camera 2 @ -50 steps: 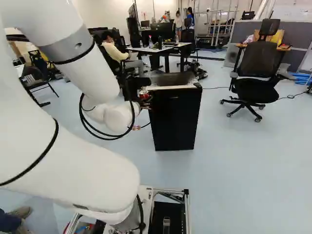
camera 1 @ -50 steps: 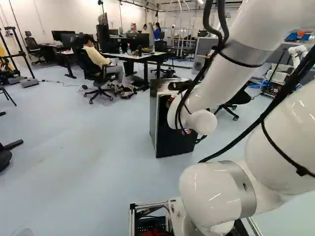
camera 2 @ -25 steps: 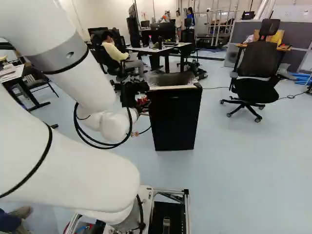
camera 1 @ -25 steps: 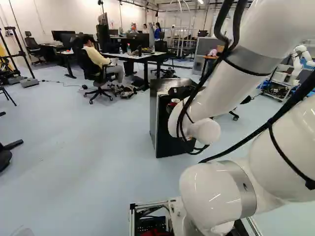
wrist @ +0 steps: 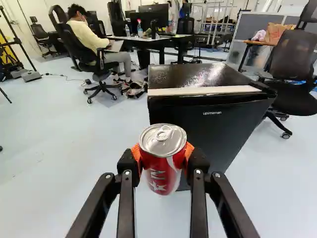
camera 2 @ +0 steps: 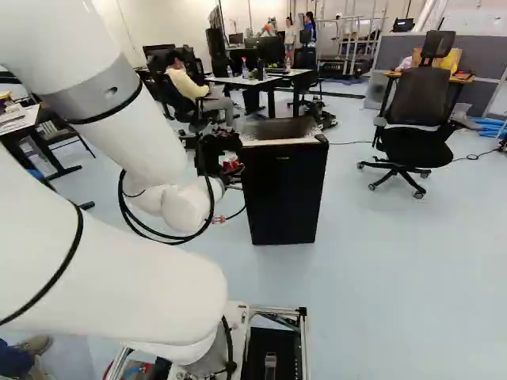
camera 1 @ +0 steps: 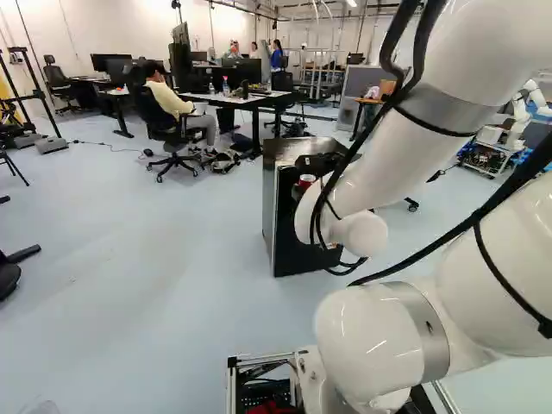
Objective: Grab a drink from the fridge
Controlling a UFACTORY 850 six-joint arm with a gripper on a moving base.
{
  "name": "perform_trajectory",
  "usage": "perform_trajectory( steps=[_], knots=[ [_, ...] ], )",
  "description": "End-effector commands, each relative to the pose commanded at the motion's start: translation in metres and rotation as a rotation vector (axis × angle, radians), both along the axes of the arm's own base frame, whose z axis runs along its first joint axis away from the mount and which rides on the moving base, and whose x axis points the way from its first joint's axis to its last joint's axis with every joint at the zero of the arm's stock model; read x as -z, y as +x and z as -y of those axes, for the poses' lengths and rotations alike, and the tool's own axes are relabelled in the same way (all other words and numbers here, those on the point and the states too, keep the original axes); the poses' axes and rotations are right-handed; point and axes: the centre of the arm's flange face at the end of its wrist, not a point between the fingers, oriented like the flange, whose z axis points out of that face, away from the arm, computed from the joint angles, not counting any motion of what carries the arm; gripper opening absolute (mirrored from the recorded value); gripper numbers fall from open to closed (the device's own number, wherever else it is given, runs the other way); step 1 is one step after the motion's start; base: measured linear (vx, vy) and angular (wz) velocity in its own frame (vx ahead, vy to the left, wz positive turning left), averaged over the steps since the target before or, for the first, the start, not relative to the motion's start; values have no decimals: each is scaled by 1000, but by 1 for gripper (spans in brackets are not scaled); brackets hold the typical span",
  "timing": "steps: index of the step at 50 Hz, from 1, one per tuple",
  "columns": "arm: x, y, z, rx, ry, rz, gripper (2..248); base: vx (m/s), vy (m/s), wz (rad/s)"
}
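Gripper (wrist: 162,154) is clamping red can (wrist: 159,174) upright between pads (wrist: 189,150); carrying it off is calling for slow, level motion clear of fridge (wrist: 213,131).

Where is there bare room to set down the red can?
On the fridge's top, behind its pale front strip, and on the floor between fridge and base. The desk beyond is crowded with monitors and bottles.

Red can (wrist: 157,172) (silver-topped, white-marked), held upright, pinched from two sides; beyond it, black boxy fridge (wrist: 198,75), standing upright on the floor (wrist: 59,168), door (wrist: 218,131) shut.
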Motion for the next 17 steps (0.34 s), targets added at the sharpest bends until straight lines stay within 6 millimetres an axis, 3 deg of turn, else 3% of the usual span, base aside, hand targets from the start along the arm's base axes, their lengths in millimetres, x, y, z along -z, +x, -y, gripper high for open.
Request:
perform_trajectory(
  steps=[17],
  knots=[
    [0, 0, 0, 0, 0, 0, 101, 0, 0, 0]
  ],
)
